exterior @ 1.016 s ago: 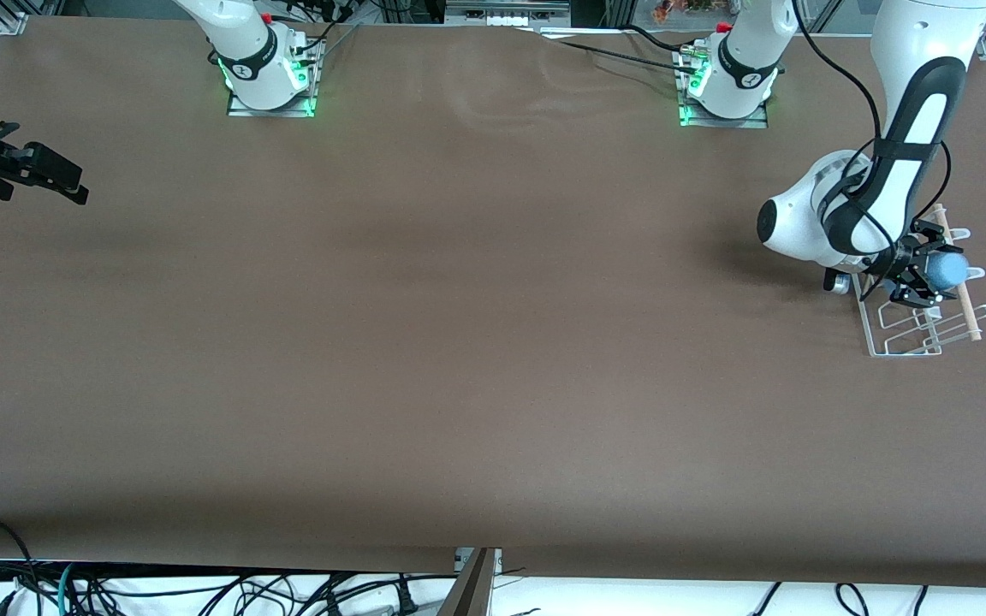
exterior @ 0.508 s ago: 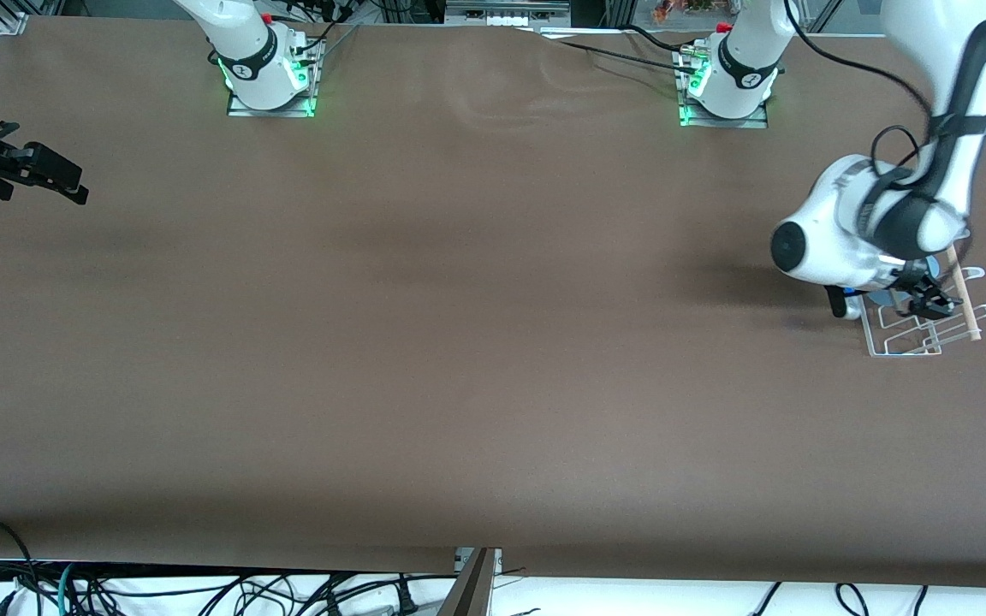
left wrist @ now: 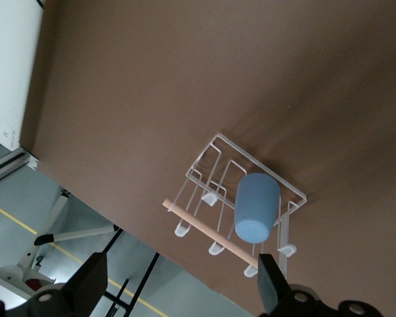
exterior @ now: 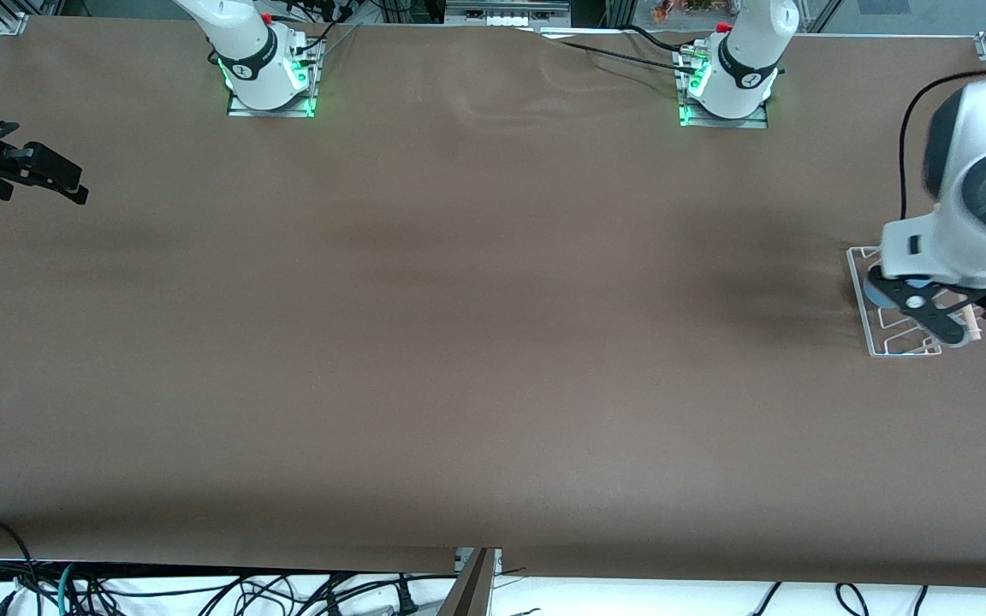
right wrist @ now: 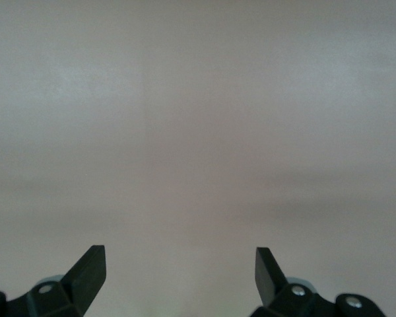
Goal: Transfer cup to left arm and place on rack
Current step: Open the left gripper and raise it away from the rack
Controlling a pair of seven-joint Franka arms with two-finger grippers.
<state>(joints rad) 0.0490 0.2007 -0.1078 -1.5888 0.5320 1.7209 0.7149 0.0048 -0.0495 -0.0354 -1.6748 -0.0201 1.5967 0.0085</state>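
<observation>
The light-blue cup (left wrist: 256, 208) rests on the white wire rack (left wrist: 218, 142), against its upright loops and next to the pale wooden rod (left wrist: 208, 229). My left gripper (left wrist: 181, 277) is open and empty, up in the air above the rack and apart from the cup. In the front view the left gripper (exterior: 983, 318) hangs over the rack (exterior: 904, 351) at the left arm's end of the table. The arm hides most of the cup (exterior: 870, 293) there. My right gripper (exterior: 31, 171) waits at the right arm's end of the table, open and empty over bare table (right wrist: 178, 264).
The brown table (exterior: 476, 342) runs between the two arms. The rack stands close to the table's edge at the left arm's end. Cables hang along the table edge nearest the front camera.
My left gripper has let go of the cup, which now stays on the rack. The left wrist has risen and swung toward the table's end. The right arm has not moved.
</observation>
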